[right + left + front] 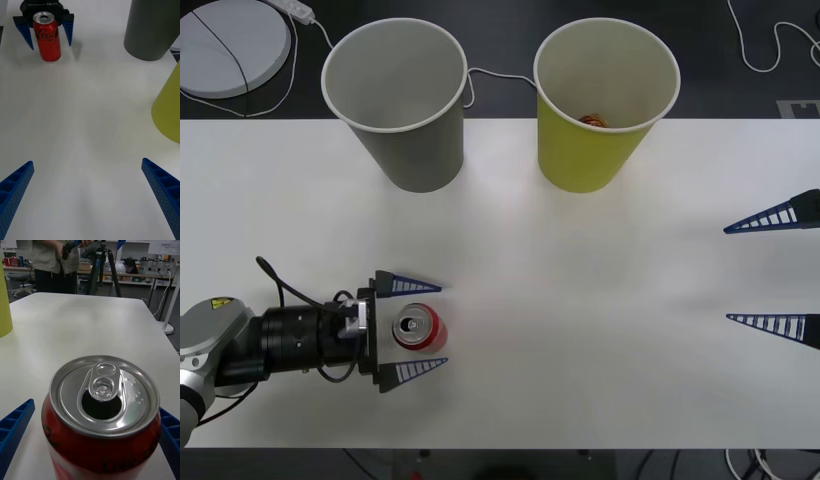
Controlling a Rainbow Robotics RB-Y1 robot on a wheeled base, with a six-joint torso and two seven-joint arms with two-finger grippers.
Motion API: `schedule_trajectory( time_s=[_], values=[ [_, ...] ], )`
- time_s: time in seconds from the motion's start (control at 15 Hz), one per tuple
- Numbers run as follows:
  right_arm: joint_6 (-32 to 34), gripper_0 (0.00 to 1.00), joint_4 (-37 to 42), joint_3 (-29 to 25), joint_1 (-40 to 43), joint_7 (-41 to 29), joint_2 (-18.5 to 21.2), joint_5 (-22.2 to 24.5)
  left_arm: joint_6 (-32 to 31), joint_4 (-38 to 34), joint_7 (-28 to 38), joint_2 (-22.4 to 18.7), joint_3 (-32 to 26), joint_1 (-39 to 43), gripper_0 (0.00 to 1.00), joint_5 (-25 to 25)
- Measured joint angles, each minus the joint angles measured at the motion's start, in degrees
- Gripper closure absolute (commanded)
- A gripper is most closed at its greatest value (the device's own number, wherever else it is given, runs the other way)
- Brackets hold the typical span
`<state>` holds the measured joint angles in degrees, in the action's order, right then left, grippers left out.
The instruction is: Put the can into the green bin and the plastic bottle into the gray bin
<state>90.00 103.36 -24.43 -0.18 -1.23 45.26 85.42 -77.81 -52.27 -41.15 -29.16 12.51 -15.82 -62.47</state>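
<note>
Can [420, 329], red with a silver top, is standing upright on the white table [580, 300], in the near left part of it as the front view is showing. Its tab is lifted back and the mouth is open, which the left wrist view [101, 416] is showing from very close. The left gripper [412, 330] is reaching in from the left edge at table height, and its two blue ribbed fingers [408, 285] are lying one on each side of the can. The fingers are spread wider than the can, with a small gap on both sides, so they are standing around it and are not pressing it. From the right wrist view the same is appearing: the can [47, 36] is sitting between the two blue fingers, which are not touching its wall.

Farther back, at the far edge of the table, the gray bin [395, 100] is standing upright with its white rim up, well apart from the can. Just to the right of it, not touching, the green bin [605, 100] is standing upright too; something small and brown is lying at its bottom, but I cannot tell what it is.

At the right edge of the table the right gripper [772, 270] is hanging over bare table with its fingers wide apart, holding nothing, far from the can and both bins.
</note>
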Motion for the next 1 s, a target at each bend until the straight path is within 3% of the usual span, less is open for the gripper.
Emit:
schedule_trajectory(
  time_s=[0.07, 0.13, 0.2, 1.0],
  values=[
    [0.0, 0.00, 0.0, 0.0, 0.0, 0.0, 0.0, 0.0, 0.0, 0.0, 0.0, 0.2, 0.0, 0.0, 0.57, 0.0],
    [0.0, 0.00, 0.0, 0.0, 0.0, 0.0, 0.0, 0.0, 0.0, 0.0, 0.2, 0.3, 0.0, 0.0, 0.83, 0.0],
    [0.0, 0.00, 0.0, 0.0, 0.0, 0.0, 0.0, 0.0, 0.0, 0.0, 0.2, 0.3, 0.0, 0.0, 1.00, 0.0],
    [0.0, 0.00, 0.0, 0.0, 0.0, 0.0, 0.0, 0.0, 0.7, -1.2, 3.2, -0.4, -1.9, 0.0, 1.00, -0.2]
  ],
)
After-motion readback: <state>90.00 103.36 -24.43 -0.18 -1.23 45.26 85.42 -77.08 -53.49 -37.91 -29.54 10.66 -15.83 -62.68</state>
